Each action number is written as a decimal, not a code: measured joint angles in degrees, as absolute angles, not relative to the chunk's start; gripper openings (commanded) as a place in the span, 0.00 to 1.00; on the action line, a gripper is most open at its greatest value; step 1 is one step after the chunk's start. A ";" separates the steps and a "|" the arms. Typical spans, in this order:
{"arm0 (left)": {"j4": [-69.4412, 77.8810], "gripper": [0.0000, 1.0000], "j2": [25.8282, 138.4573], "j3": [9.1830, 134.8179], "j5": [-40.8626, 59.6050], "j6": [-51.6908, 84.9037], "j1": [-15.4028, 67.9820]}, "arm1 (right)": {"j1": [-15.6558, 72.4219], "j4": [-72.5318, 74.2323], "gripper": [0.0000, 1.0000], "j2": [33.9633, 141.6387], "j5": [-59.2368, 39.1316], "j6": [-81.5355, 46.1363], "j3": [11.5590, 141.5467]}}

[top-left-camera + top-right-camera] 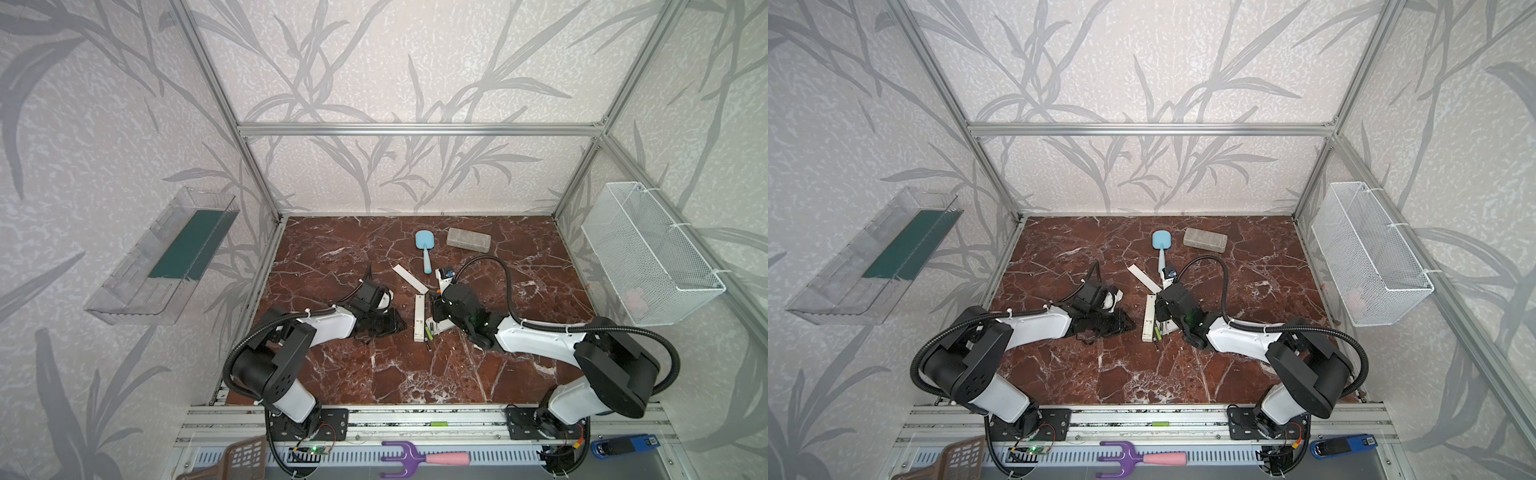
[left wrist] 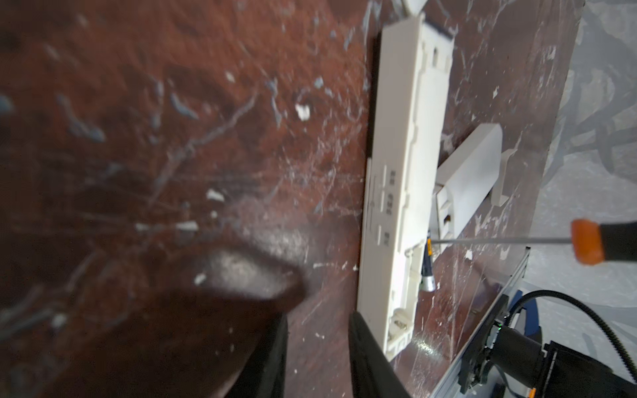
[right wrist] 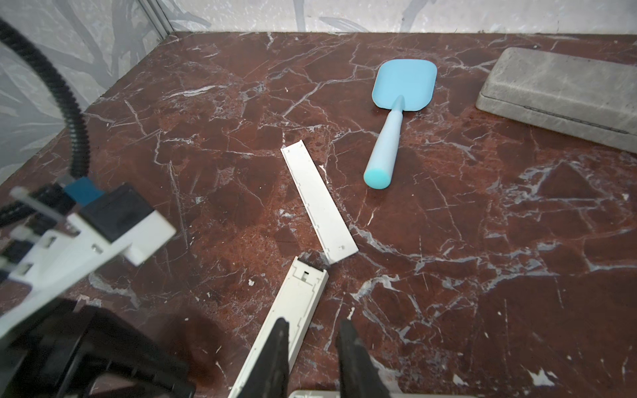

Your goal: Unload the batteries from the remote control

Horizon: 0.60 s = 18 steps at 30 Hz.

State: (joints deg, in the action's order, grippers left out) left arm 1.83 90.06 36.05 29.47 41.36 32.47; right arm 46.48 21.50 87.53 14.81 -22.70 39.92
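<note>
Since the right arm's wrist sits over it, the second remote [image 2: 468,165] is mostly covered in both top views; only a white end shows. Right gripper [image 3: 313,322] reads as clenched on the screwdriver [image 2: 587,242]. The grip point is out of sight and the handle is cut off at the frame edge. The shaft is in the air, tip at the bay end of the open remote [image 1: 419,318]. Left gripper [image 2: 317,318] is released, nothing between the fingers, low at that remote's near end; touching it or not, can't tell. Batteries: I can make out one lime-green battery [image 1: 430,332], on the table in the gap between the two remotes, just beside the open one. The dark stub below it is too small to call. Count: two remotes, one loose cover [image 3: 319,203] just past the open remote's far end, one blue spatula [image 3: 401,93] and one grey case [image 3: 565,93], both further back. Wire basket [image 1: 652,253] hangs on the right wall, clear tray [image 1: 162,257] on the left.
</note>
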 measured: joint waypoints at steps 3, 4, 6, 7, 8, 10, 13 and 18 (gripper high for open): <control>7.05 0.29 89.80 33.43 29.15 44.56 36.40 | 46.30 24.08 0.00 88.01 14.92 -24.23 39.05; 9.34 0.29 90.30 32.82 29.26 45.82 37.41 | 46.13 25.36 0.00 88.18 14.92 -24.86 38.59; 13.34 0.28 91.50 32.14 29.65 47.81 38.37 | 45.82 27.92 0.00 88.55 14.94 -26.20 37.45; 15.07 0.28 91.98 31.81 29.85 48.73 38.50 | 45.74 29.21 0.00 88.77 14.92 -26.68 36.99; 16.51 0.28 92.38 31.46 30.02 49.41 38.57 | 45.71 30.24 0.00 89.01 14.90 -27.18 36.62; 18.06 0.28 92.51 30.87 30.09 50.37 38.59 | 45.50 32.53 0.00 89.41 14.57 -27.83 35.77; 18.92 0.28 92.51 30.48 29.91 51.09 38.59 | 45.47 36.67 0.00 89.49 14.44 -28.12 33.80; 19.55 0.28 92.51 30.15 30.09 51.22 37.98 | 45.47 42.30 0.00 89.49 14.11 -27.97 31.44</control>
State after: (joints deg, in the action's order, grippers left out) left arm 19.55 92.51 30.15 30.09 51.22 37.98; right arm 45.47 42.30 89.49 14.11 -27.97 31.44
